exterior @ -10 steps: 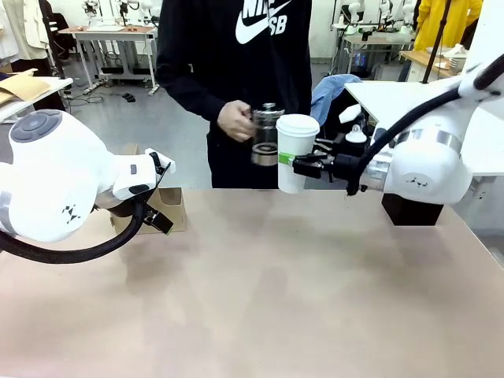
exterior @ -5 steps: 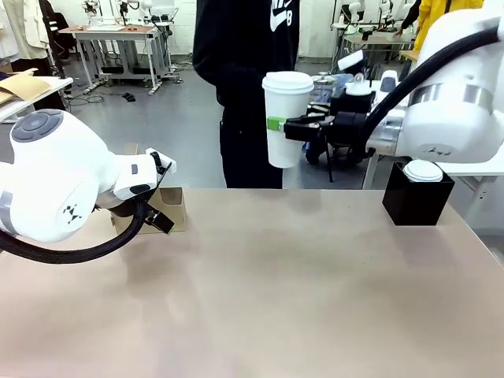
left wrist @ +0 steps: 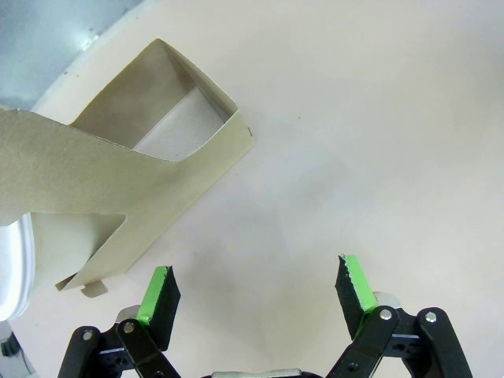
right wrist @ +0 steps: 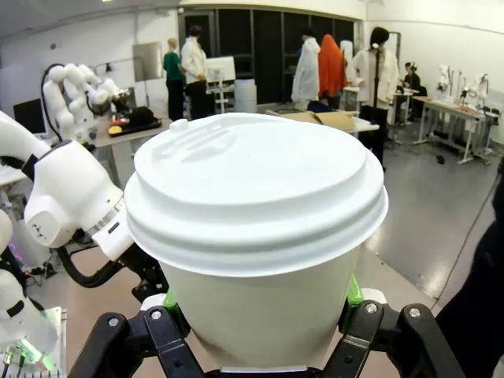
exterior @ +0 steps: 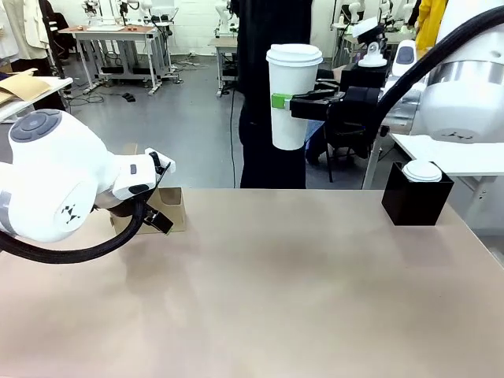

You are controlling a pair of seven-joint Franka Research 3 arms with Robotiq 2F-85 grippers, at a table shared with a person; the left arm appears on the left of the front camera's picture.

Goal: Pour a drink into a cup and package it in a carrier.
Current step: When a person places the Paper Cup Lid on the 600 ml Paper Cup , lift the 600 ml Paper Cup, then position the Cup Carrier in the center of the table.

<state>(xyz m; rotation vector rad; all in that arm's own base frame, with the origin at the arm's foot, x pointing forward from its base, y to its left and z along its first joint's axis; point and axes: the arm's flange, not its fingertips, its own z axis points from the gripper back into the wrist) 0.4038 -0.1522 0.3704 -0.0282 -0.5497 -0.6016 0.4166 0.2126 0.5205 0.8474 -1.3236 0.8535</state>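
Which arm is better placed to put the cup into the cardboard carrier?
Right: the right claw grips the lidded cup, raised above the table. The left claw hangs open, empty, near the carrier.

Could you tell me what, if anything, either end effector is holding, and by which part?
Right end effector: the cup, by its side around mid-height. Left end effector: open, nothing held.

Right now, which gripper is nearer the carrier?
Left. The left gripper hangs open just beside the carrier at the table's left; the right gripper holds the cup high above the table's far side, well away.
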